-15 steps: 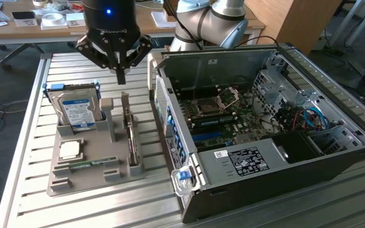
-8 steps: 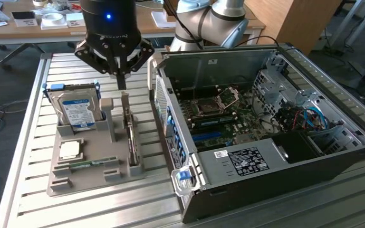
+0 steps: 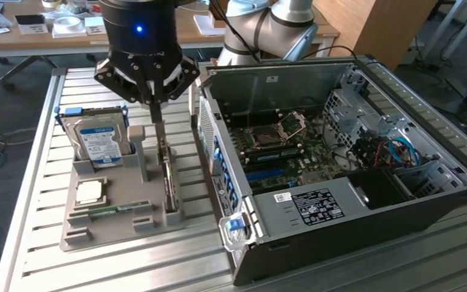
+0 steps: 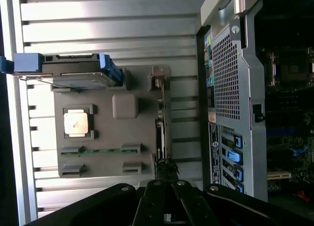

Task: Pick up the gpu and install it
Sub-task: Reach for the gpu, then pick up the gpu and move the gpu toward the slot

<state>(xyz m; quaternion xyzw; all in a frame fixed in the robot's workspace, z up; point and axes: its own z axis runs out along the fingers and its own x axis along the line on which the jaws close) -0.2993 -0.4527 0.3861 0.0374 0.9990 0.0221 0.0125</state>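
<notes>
claw: we see the gripper [image 3: 156,118] [image 4: 164,172] straight above the gray holder tray [image 3: 95,238] [image 4: 113,135], pointing down, pinched closed on the far end of the gpu
gpu: we see it standing on edge in the tray's slot on the exterior view's right, seated in the tray, just beside the PC case [image 3: 363,213] [image 4: 228,74] and outside it
tray contents: we count a hard drive [image 3: 97,145] [image 4: 73,71] upright at the far left, a CPU [image 3: 90,192] [image 4: 76,123] lying flat nearer, and a RAM stick [image 3: 120,208] [image 4: 100,151] in a slot nearer still
case: side open, and we see the motherboard [image 3: 290,146] exposed inside
table: we see the slatted metal table [image 3: 31,201] carrying tray and case side by side, tray on the exterior view's left
</notes>
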